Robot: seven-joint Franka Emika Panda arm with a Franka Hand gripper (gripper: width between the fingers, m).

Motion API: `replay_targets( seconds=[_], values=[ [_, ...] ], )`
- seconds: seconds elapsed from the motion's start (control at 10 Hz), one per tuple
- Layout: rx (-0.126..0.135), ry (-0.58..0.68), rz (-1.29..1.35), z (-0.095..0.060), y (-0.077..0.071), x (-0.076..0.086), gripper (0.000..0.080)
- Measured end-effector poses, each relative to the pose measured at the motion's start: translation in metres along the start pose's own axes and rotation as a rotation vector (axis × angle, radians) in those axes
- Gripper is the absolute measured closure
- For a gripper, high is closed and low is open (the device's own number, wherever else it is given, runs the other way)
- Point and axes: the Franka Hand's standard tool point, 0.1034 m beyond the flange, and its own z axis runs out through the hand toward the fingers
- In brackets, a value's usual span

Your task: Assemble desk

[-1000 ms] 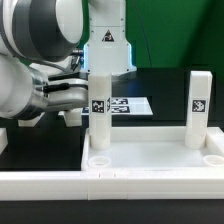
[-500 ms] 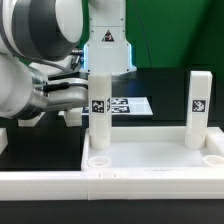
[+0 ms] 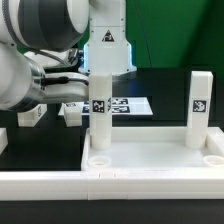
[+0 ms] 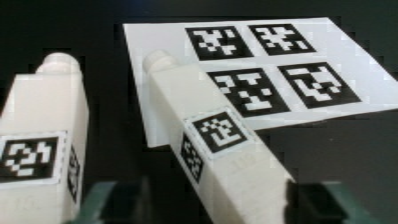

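The desk's white slab (image 3: 150, 152) lies rim-up at the front of the exterior view. Two white square legs stand upright in its far corner sockets: one (image 3: 100, 115) on the exterior view's left, one (image 3: 198, 105) on its right, each with a black-and-white tag. My gripper (image 3: 53, 99) is tilted, to the left of the left leg. In the wrist view a different leg (image 4: 222, 150), lying on the table, runs between my fingers (image 4: 118, 205), with a dark gap on its left side. The gripper (image 4: 222, 207) is partly open. Another lying leg (image 4: 45, 130) shows beside it.
The marker board (image 3: 128, 105) (image 4: 267, 65) lies flat on the black table behind the slab. A long low white rail (image 3: 110, 187) runs along the slab's front. Two small white tagged pieces (image 3: 30, 117) (image 3: 72, 110) lie under the arm on the exterior view's left.
The jaws have opened beside the left leg, which stays upright in its socket. The arm's body has lifted a little, baring the two small tagged pieces beneath it.
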Motion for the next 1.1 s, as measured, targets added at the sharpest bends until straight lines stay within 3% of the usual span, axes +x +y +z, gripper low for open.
replay_targets(
  seconds=[0.1,0.2,0.3,0.4,0.5,0.7,1.0,1.1],
  values=[
    [0.000,0.000,0.000,0.000,0.000,0.000,0.0346],
    [-0.005,-0.001,0.002,0.000,0.001,0.000,0.0198],
    [-0.038,-0.007,0.010,-0.001,0.005,-0.002,0.0165],
    [-0.066,-0.001,0.014,-0.004,0.006,-0.006,0.0165],
    [-0.077,0.030,0.015,-0.005,0.006,-0.006,0.0153],
    [-0.085,0.061,0.015,0.000,0.005,-0.007,0.0151],
    [-0.108,0.124,-0.032,-0.007,-0.004,-0.011,0.0151],
    [-0.103,0.122,-0.031,-0.006,-0.004,-0.012,0.0151]
  ],
)
